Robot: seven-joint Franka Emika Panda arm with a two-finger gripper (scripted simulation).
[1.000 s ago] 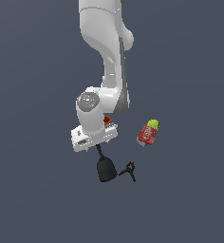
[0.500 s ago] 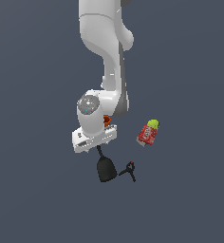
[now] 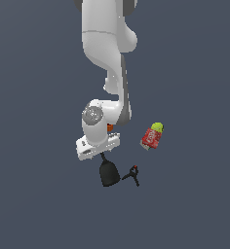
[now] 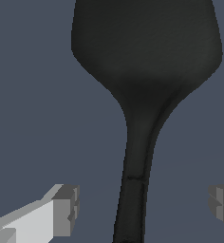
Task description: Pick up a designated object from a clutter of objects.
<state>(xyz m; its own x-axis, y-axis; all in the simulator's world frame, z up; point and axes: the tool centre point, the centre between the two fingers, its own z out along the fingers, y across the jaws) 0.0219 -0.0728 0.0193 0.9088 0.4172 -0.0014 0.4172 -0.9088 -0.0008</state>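
My end effector (image 4: pixel 143 204) gapes open astride the thin spatula (image 4: pixel 142 61) handle; closing off-centre could twist it away.

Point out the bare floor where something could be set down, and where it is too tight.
Bare floor lies on the exterior view's left of the spatula and arm, and on the right beyond the red can. It is crowded between the spatula blade, the small black clamp close beside it, and the can. In the wrist view the open jaws straddle the spatula handle.

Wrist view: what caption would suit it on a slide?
Open tool straddling the black spatula at its thin handle, fingers apart on either side.
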